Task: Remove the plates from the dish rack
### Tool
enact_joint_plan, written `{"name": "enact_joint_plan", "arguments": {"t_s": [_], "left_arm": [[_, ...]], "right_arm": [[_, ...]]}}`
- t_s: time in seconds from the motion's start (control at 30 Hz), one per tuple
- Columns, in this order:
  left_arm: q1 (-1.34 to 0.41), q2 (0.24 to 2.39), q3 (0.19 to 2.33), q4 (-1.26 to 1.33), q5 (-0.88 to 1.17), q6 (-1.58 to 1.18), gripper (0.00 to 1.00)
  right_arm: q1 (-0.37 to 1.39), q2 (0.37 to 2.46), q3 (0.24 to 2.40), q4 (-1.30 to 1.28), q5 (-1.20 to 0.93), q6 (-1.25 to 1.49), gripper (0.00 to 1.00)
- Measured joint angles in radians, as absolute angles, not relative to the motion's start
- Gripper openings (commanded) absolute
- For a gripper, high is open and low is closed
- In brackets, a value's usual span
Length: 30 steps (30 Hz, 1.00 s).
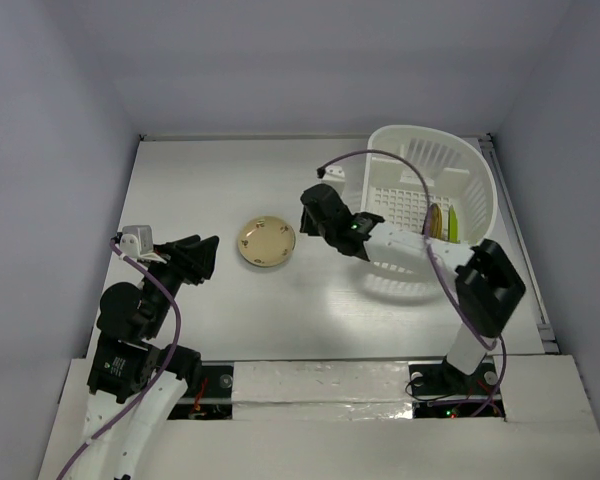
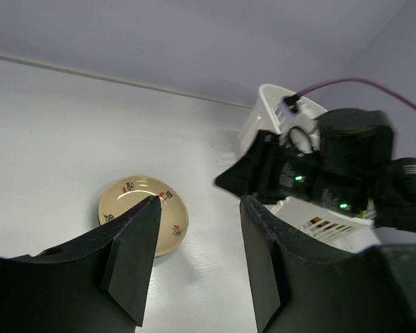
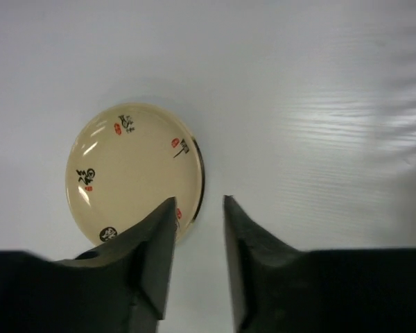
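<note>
Left of the dish rack [image 1: 420,130], a cream plate [image 1: 267,242] lies flat on the worktop [image 1: 210,180]; amber and green plates [image 1: 442,222] stand on edge inside the rack. Our right claw [image 3: 197,201] hangs between rack and cream plate, narrowly parted, empty; our left claw [image 2: 199,201] gapes slightly, empty. For the next fetch we should clear the rack's rim, then pinch one upright edge alone.

Got one cream plate [image 1: 267,242] with tiny red and dark marks, lying flat and face up around mid-table. Also seeing a big white slotted dish rack [image 1: 465,165] upright by the far right corner. Inside, standing on edge side by side: amber plate [image 1: 435,221], lime green plate [image 1: 452,225].
</note>
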<state>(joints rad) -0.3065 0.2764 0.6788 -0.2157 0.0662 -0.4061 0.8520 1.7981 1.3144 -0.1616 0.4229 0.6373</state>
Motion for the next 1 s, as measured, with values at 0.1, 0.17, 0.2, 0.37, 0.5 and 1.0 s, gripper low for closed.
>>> {"name": "enact_joint_plan", "arguments": {"t_s": [0.1, 0.17, 0.2, 0.37, 0.5, 1.0], "left_arm": [[-0.307, 0.276, 0.679, -0.216, 0.066, -0.406, 0.47], [-0.307, 0.276, 0.679, -0.216, 0.066, -0.406, 0.47], [-0.307, 0.276, 0.679, -0.216, 0.067, -0.406, 0.47], [-0.307, 0.269, 0.679, -0.215, 0.067, -0.406, 0.47], [-0.308, 0.253, 0.678, -0.215, 0.068, -0.406, 0.47], [-0.342, 0.202, 0.678, -0.216, 0.067, -0.406, 0.50]], "right_arm": [[0.846, 1.657, 1.284, -0.216, 0.532, 0.594, 0.00], [0.834, 1.560, 1.271, -0.260, 0.598, 0.580, 0.00], [0.818, 1.504, 1.258, -0.277, 0.637, 0.570, 0.00], [0.637, 1.278, 1.188, -0.429, 0.754, 0.535, 0.05], [0.508, 1.224, 1.184, -0.572, 0.811, 0.505, 0.34], [0.379, 1.412, 1.181, -0.764, 0.786, 0.405, 0.37]]}}
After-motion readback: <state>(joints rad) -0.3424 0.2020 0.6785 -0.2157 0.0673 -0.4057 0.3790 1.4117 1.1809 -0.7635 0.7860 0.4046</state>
